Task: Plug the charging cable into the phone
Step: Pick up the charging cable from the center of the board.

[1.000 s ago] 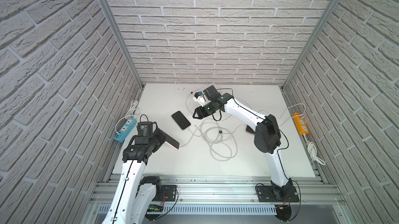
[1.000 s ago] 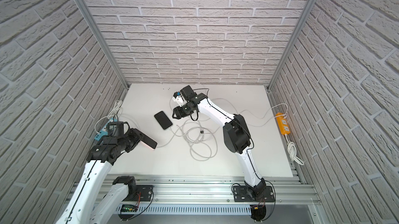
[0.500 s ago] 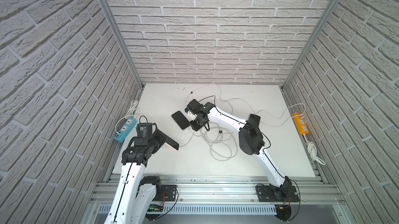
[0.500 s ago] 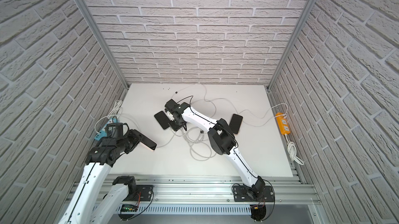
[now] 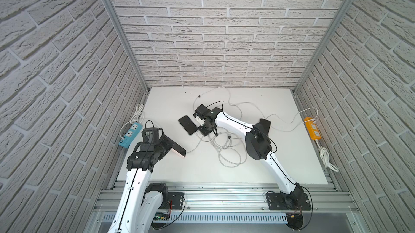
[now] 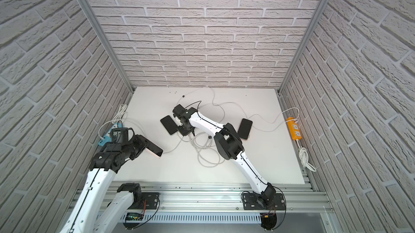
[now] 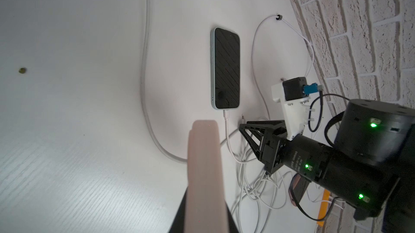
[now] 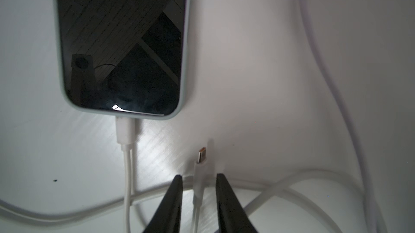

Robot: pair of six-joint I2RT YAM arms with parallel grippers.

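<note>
Starting at the left edge of the tabletop (image 5: 166, 171), passing the blue power strip (image 5: 130, 134) by the wall. Just right of it, finding the left hand (image 5: 168, 145) clamped tight on the pink phone (image 5: 178, 150), holding it clear of the surface, free end pointing right toward the middle.

Moving to centre: spotting the teal-cased phone (image 8: 121, 40) lying flat, screen up, already wearing a white connector (image 8: 124, 131) in its near end.

Now the key bit, just right of that connector: catching the loose plug (image 8: 200, 164) lying on the tabletop, metal tip aimed away from the right hand (image 8: 198, 179), long axis running straight back between its jaws and roughly parallel to that phone. Standing part open there, straddling the plug body with a sliver of daylight either side, gripping nothing yet.

Judging the right hand far nearer the plug than the left. Probably needing a squeeze, then a carry leftward to the pink phone's port. Eyeing the cable heap (image 5: 226, 151) close by as a snag risk.

Further right, noting a dark phone (image 5: 265, 124) beside the right elbow, then the orange power strip (image 5: 312, 130) at the right edge.
</note>
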